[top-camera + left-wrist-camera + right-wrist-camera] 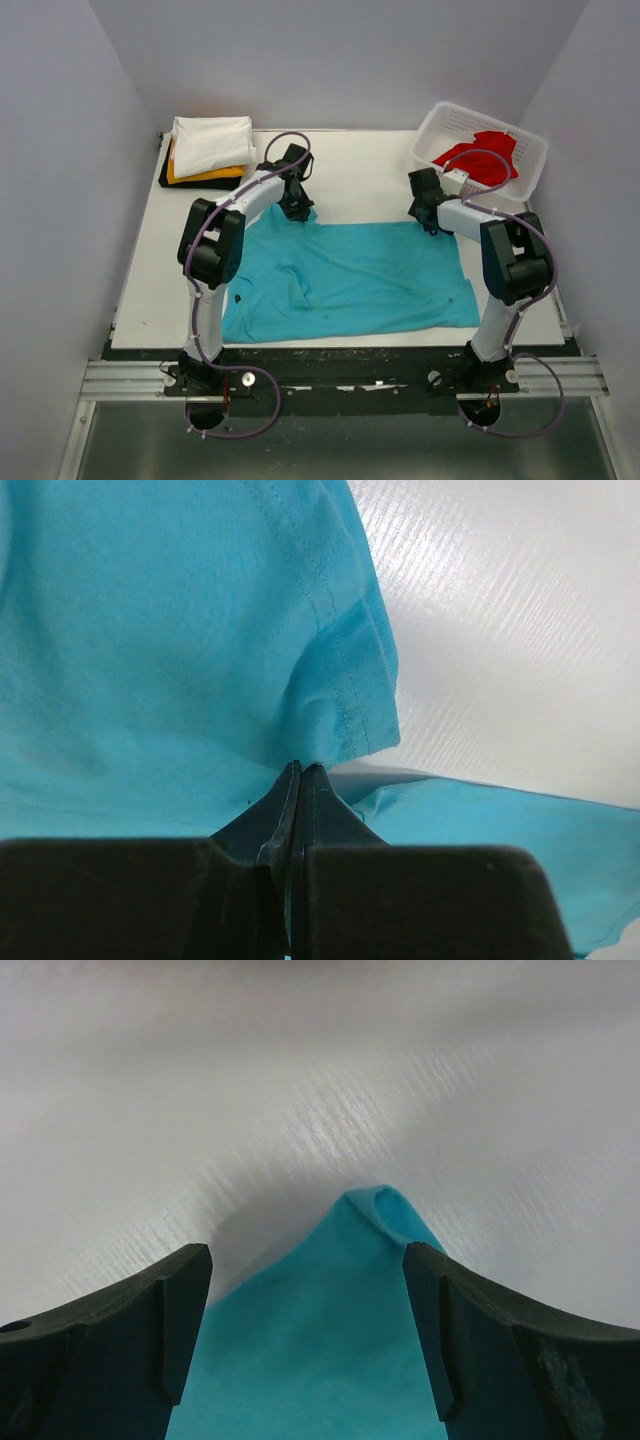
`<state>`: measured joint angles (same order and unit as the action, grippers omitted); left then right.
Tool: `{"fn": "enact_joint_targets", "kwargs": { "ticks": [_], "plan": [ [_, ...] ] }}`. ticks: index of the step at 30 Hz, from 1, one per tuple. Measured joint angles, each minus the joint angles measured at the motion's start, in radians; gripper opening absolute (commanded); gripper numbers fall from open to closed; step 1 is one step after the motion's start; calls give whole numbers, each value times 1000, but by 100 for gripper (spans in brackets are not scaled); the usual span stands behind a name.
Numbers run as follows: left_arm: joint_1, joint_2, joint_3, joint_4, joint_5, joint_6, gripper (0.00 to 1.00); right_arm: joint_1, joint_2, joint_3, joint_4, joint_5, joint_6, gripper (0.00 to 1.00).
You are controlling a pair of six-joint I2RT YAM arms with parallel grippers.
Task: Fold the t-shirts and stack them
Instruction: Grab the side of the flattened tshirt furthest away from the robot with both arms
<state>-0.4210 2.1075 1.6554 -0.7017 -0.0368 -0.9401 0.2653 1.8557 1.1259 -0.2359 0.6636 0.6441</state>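
A teal-blue short-sleeved cloth t-shirt (350,280) lies spread flat, lightly wrinkled, over the near half of a white, finely ribbed table top (370,165). Its far edge runs between the two arms.

At the shirt's far left corner the black left gripper (301,772) has its jaws pressed together, pinching a puckered fold of the teal cloth just beside a stitched hem. At the far right corner the black right gripper (308,1260) stands with its jaws apart. A rounded corner of the same shirt lies on the table between them; whether the cloth touches either finger cannot be told.

Plain pale grey walls (350,60) close in the table on the left, far and right sides. A silver metal rail (130,378) crosses the near edge by the arm bases.

In the far right corner sits a white plastic lattice basket (428,135) holding a crumpled red t-shirt (478,158). In the far left corner is a stack of three folded shirts: a white t-shirt (212,143) on top, a yellow-orange t-shirt (200,174) beneath it, and a black t-shirt (172,180) at the bottom.
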Motion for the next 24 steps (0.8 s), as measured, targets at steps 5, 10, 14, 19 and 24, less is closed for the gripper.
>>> {"fn": "enact_joint_targets", "kwargs": {
  "ticks": [5,10,14,19,24],
  "plan": [
    [0,0,-2,4,-2,-19,0,2,40,6,6,-6,1,68],
    [0,0,-24,8,-15,-34,0,2,48,18,6,-24,10,35],
    [-1,-3,-42,12,-30,-46,0,2,45,15,1,-27,16,18],
    [-4,-31,-82,26,-46,-64,0,2,15,-4,-4,-30,6,1],
    [-11,-73,-121,48,-64,-88,0,2,-47,-38,1,-61,-9,1]
  ]
}}
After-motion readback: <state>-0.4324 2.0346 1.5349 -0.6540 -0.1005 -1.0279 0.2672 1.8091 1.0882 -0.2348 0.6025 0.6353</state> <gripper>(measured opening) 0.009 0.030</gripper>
